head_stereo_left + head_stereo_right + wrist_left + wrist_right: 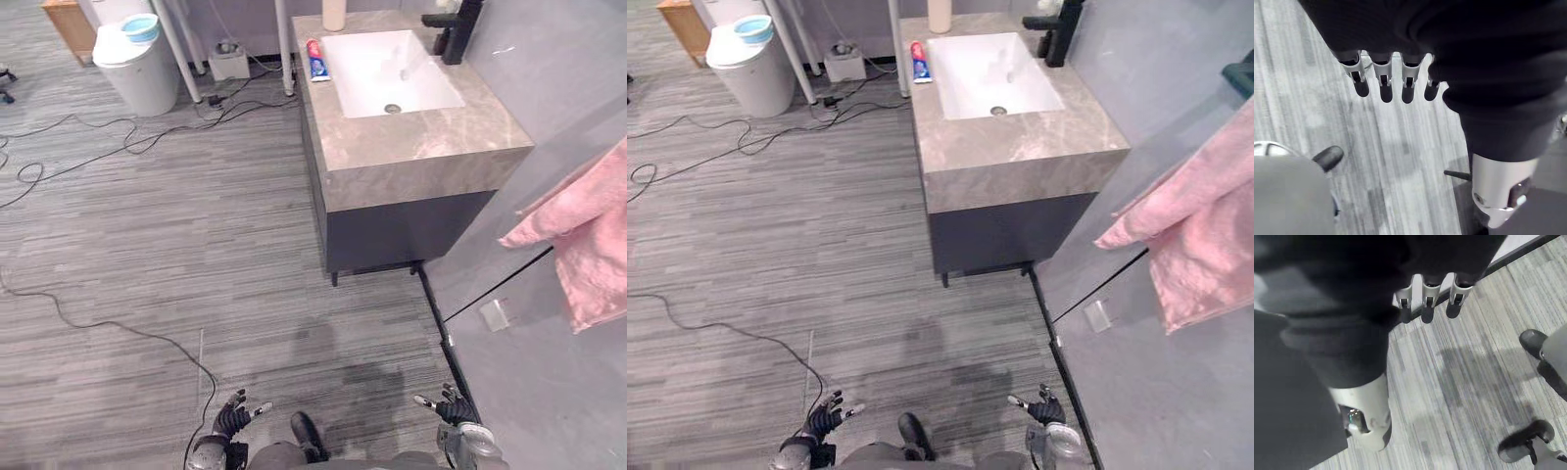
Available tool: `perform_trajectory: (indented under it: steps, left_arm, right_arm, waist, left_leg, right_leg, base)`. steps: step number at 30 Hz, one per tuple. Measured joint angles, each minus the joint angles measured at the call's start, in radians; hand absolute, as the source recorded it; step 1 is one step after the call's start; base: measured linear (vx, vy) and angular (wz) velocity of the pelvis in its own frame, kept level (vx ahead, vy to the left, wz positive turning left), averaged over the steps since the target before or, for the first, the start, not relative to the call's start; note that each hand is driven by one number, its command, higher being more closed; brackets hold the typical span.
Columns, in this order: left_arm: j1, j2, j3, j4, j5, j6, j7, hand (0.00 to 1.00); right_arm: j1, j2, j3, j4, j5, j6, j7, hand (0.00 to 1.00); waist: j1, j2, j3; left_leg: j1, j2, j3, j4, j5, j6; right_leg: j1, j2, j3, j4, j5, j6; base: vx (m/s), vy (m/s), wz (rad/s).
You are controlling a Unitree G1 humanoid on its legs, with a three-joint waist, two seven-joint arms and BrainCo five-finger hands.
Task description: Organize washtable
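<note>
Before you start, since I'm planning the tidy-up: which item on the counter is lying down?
The red, white and blue tube, flat beside the basin's left edge. The pale container behind it stands upright, as does the black tap.

Grey plank floor (196, 245), marble-topped washtable (421, 147) against a grey wall (568, 78), white toilet (142, 78) apart.

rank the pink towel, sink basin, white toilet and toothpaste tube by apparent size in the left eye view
pink towel and sink basin: alike, towel nearer, unranked
white toilet
toothpaste tube
</note>
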Motion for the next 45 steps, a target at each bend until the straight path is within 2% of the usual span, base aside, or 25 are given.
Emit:
perform_trajectory:
  steps: [1, 3, 4, 8, 11, 14, 15, 17, 20, 23, 24, 26, 27, 29, 30, 31, 33, 35, 37, 38, 39, 40, 41, 43, 45]
  left_arm:
    - [-0.014, 0.004, 0.001, 0.001, 0.001, 0.001, 0.000, 0.00]
    - [-0.017, 0.006, 0.005, 0.002, 0.001, 0.001, 0.001, 0.00]
    - [-0.023, 0.005, 0.009, 0.002, 0.000, 0.001, 0.002, 0.00]
    - [-0.039, -0.001, 0.007, 0.019, 0.000, 0.002, 0.005, 0.00]
    - [-0.047, -0.010, 0.004, 0.023, 0.000, -0.002, 0.005, 0.00]
    - [-0.035, -0.009, 0.015, 0.021, 0.000, -0.002, 0.010, 0.00]
    - [-0.030, -0.011, 0.040, 0.020, -0.002, -0.001, 0.014, 0.00]
    - [-0.024, -0.023, 0.044, 0.019, -0.001, -0.001, 0.019, 0.00]
    - [-0.024, -0.054, 0.063, 0.018, -0.011, -0.001, 0.019, 0.00]
    - [-0.024, -0.076, 0.073, 0.012, -0.011, -0.001, 0.019, 0.00]
    - [-0.026, -0.081, 0.073, 0.001, -0.011, -0.002, 0.018, 0.00]
    - [-0.028, -0.080, 0.075, -0.003, -0.011, -0.002, 0.019, 0.00]
    - [-0.028, -0.080, 0.075, -0.002, -0.011, -0.002, 0.019, 0.00]
    - [-0.028, -0.079, 0.078, -0.003, -0.011, -0.002, 0.020, 0.00]
    - [-0.024, -0.080, 0.079, -0.002, -0.015, -0.002, 0.021, 0.00]
    - [-0.025, -0.075, 0.080, -0.004, -0.015, -0.002, 0.023, 0.00]
    - [-0.038, -0.055, 0.088, -0.003, -0.014, -0.002, 0.023, 0.00]
    - [-0.042, -0.045, 0.089, -0.003, -0.011, 0.000, 0.020, 0.00]
    - [-0.038, -0.044, 0.088, -0.003, -0.011, 0.002, 0.020, 0.00]
    - [-0.036, -0.040, 0.084, -0.004, -0.011, 0.002, 0.021, 0.00]
    - [-0.032, -0.033, 0.072, -0.004, -0.011, 0.003, 0.022, 0.00]
    - [-0.032, -0.029, 0.068, -0.004, -0.011, 0.003, 0.022, 0.00]
    - [-0.036, -0.018, 0.061, -0.004, -0.012, 0.003, 0.022, 0.00]
    - [-0.057, -0.005, 0.044, -0.003, -0.012, 0.002, 0.021, 0.00]
    - [-0.085, 0.002, 0.041, -0.003, -0.011, 0.001, 0.021, 0.00]
  right_arm:
    - [0.018, 0.003, 0.022, -0.002, 0.001, 0.000, 0.004, 0.00]
    - [0.039, 0.007, 0.041, -0.001, 0.006, 0.000, 0.012, 0.00]
    - [0.043, 0.006, 0.046, -0.002, 0.016, -0.002, 0.016, 0.00]
    - [0.050, 0.007, 0.049, -0.012, 0.048, -0.013, 0.018, 0.00]
    - [0.080, 0.011, 0.055, -0.031, 0.049, -0.012, 0.020, 0.00]
    - [0.116, 0.013, 0.053, -0.026, 0.049, -0.006, 0.020, 0.00]
    - [0.118, 0.015, 0.049, -0.019, 0.049, -0.006, 0.020, 0.00]
    - [0.114, 0.016, 0.034, -0.014, 0.052, -0.008, 0.020, 0.00]
    - [0.109, 0.015, 0.013, -0.004, 0.081, -0.010, 0.020, 0.00]
    - [0.109, 0.004, 0.001, -0.005, 0.085, -0.012, 0.019, 0.00]
    - [0.100, -0.004, -0.004, -0.005, 0.090, -0.012, 0.018, 0.00]
    - [0.086, -0.013, -0.006, -0.007, 0.091, -0.012, 0.018, 0.00]
    - [0.079, -0.012, -0.015, -0.008, 0.091, -0.012, 0.017, 0.00]
    - [0.082, -0.012, -0.028, -0.006, 0.091, -0.012, 0.016, 0.00]
    - [0.089, -0.022, -0.025, -0.001, 0.090, -0.011, 0.015, 0.00]
    - [0.096, -0.010, -0.023, 0.001, 0.088, -0.009, 0.015, 0.00]
    - [0.094, 0.018, -0.022, 0.000, 0.086, -0.010, 0.019, 0.00]
    - [0.091, 0.027, -0.023, 0.000, 0.078, -0.009, 0.019, 0.00]
    - [0.089, 0.027, -0.021, 0.000, 0.078, -0.008, 0.019, 0.00]
    - [0.088, 0.027, -0.006, -0.001, 0.078, -0.008, 0.019, 0.00]
    - [0.087, 0.028, 0.019, -0.002, 0.078, -0.008, 0.019, 0.00]
    - [0.088, 0.029, 0.020, -0.008, 0.078, -0.009, 0.019, 0.00]
    - [0.086, 0.026, 0.027, -0.025, 0.078, -0.011, 0.019, 0.00]
    - [0.085, 0.019, 0.055, -0.043, 0.078, -0.016, 0.020, 0.00]
    - [0.073, 0.013, 0.059, -0.048, 0.078, -0.026, 0.019, 0.00]
  waist:
    - [-0.002, -0.017, 0.019]
    - [-0.006, -0.023, 0.034]
    - [-0.016, -0.026, 0.038]
    - [-0.034, -0.016, 0.058]
    - [-0.053, -0.015, 0.058]
    - [-0.048, -0.043, 0.042]
    - [-0.048, -0.061, 0.031]
    - [-0.048, -0.031, 0.025]
    - [-0.048, -0.011, 0.033]
    - [-0.049, -0.007, 0.036]
    - [-0.049, 0.000, 0.036]
    - [-0.047, 0.000, 0.038]
    - [-0.047, -0.001, 0.038]
    - [-0.049, 0.007, 0.037]
    - [-0.047, 0.022, 0.036]
    - [-0.046, 0.014, 0.029]
    - [-0.043, -0.028, 0.023]
    - [-0.042, -0.044, 0.018]
    - [-0.037, -0.046, 0.020]
    - [-0.035, -0.046, 0.022]
    - [-0.036, -0.037, 0.028]
    - [-0.041, -0.036, 0.028]
    - [-0.052, -0.016, 0.036]
    - [-0.059, -0.017, 0.037]
    - [-0.067, -0.016, 0.039]
  left_leg:
    - [0.003, -0.004, -0.055, 0.016, -0.009, 0.021]
    - [0.008, -0.016, -0.117, 0.018, -0.004, 0.036]
    - [0.015, -0.022, -0.149, 0.014, -0.001, 0.040]
    - [0.043, -0.020, -0.230, 0.033, -0.010, 0.043]
    - [0.053, -0.017, -0.304, 0.073, -0.059, 0.001]
    - [0.035, -0.008, -0.317, 0.185, -0.145, -0.038]
    - [0.015, 0.005, -0.328, 0.259, -0.189, -0.071]
    - [-0.005, 0.055, -0.302, 0.338, -0.214, -0.100]
    - [-0.060, 0.140, -0.170, 0.589, -0.194, -0.184]
    - [-0.070, 0.197, -0.069, 0.656, -0.226, -0.164]
    - [-0.096, 0.213, -0.036, 0.648, -0.236, -0.148]
    - [-0.153, 0.225, -0.011, 0.582, -0.237, -0.145]
    - [-0.193, 0.225, -0.021, 0.499, -0.219, -0.162]
    - [-0.221, 0.226, -0.061, 0.332, -0.139, -0.178]
    - [-0.227, 0.245, -0.078, 0.304, -0.041, -0.175]
    - [-0.225, 0.231, -0.076, 0.342, -0.005, -0.147]
    - [-0.251, 0.201, -0.053, 0.415, -0.080, -0.116]
    - [-0.256, 0.180, -0.026, 0.439, -0.127, -0.095]
    - [-0.193, 0.155, 0.004, 0.396, -0.148, -0.087]
    - [-0.122, 0.136, 0.022, 0.341, -0.160, -0.078]
    - [-0.044, 0.126, 0.030, 0.288, -0.165, -0.081]
    - [-0.008, 0.121, 0.031, 0.261, -0.165, -0.080]
    - [0.051, 0.117, 0.031, 0.219, -0.166, -0.078]
    - [0.109, 0.122, 0.042, 0.191, -0.167, -0.076]
    - [0.163, 0.125, 0.054, 0.162, -0.181, -0.091]
  right_leg:
    - [-0.040, 0.084, 0.193, 0.066, -0.095, 0.037]
    - [-0.090, 0.150, 0.243, 0.129, -0.182, 0.055]
    - [-0.121, 0.178, 0.225, 0.121, -0.208, 0.066]
    - [-0.217, 0.252, 0.209, 0.014, -0.207, 0.075]
    - [-0.268, 0.300, 0.356, -0.072, -0.184, 0.093]
    - [-0.228, 0.292, 0.383, -0.129, -0.176, 0.078]
    - [-0.198, 0.292, 0.367, -0.174, -0.081, 0.052]
    - [-0.179, 0.314, 0.328, -0.186, -0.096, 0.030]
    - [-0.051, 0.336, 0.314, -0.265, -0.107, 0.014]
    - [0.047, 0.336, 0.325, -0.339, -0.108, 0.013]
    - [0.078, 0.326, 0.334, -0.369, -0.108, 0.013]
    - [0.099, 0.299, 0.349, -0.395, -0.107, 0.014]
    - [0.109, 0.278, 0.351, -0.410, -0.111, 0.022]
    - [0.138, 0.257, 0.355, -0.431, -0.133, 0.087]
    - [0.154, 0.258, 0.363, -0.432, -0.160, 0.129]
    - [0.172, 0.236, 0.379, -0.430, -0.185, 0.143]
    - [0.169, 0.187, 0.389, -0.423, -0.197, 0.138]
    - [0.115, 0.155, 0.435, -0.327, -0.178, 0.136]
    - [0.010, 0.129, 0.496, -0.095, -0.124, 0.145]
    - [-0.076, 0.117, 0.518, 0.090, -0.038, 0.149]
    - [-0.139, 0.130, 0.510, 0.240, -0.060, 0.142]
    - [-0.166, 0.141, 0.493, 0.289, -0.093, 0.142]
    - [-0.211, 0.160, 0.436, 0.329, -0.151, 0.122]
    - [-0.287, 0.189, 0.315, 0.278, -0.198, 0.084]
    - [-0.359, 0.212, 0.122, 0.033, -0.176, 0.046]
  base:
    - [0.09, -0.029, 1.04]
    - [0.07, -0.018, 1.07]
    - [0.08, 0.004, 0.95]
    - [0.14, -0.016, 0.71]
    - [0.18, -0.094, 0.91]
    - [0.37, -0.233, 0.82]
    - [0.31, -0.188, 0.46]
    - [0.45, -0.222, 0.36]
    - [0.40, -0.141, 0.13]
    - [0.32, -0.013, -0.06]
    - [0.29, 0.097, -0.15]
    - [0.24, 0.151, -0.17]
    - [0.21, 0.232, -0.13]
    - [0.22, 0.298, -0.09]
    - [0.25, 0.362, -0.17]
    - [0.25, 0.358, -0.21]
    - [0.27, 0.322, -0.14]
    - [0.28, 0.329, -0.20]
    - [0.30, 0.320, -0.35]
    - [0.33, 0.255, -0.42]
    - [0.28, 0.183, -0.38]
    - [0.42, 0.232, -0.18]
    - [0.41, 0.186, -0.03]
    - [0.40, 0.113, 0.05]
    - [0.42, 0.028, 0.12]
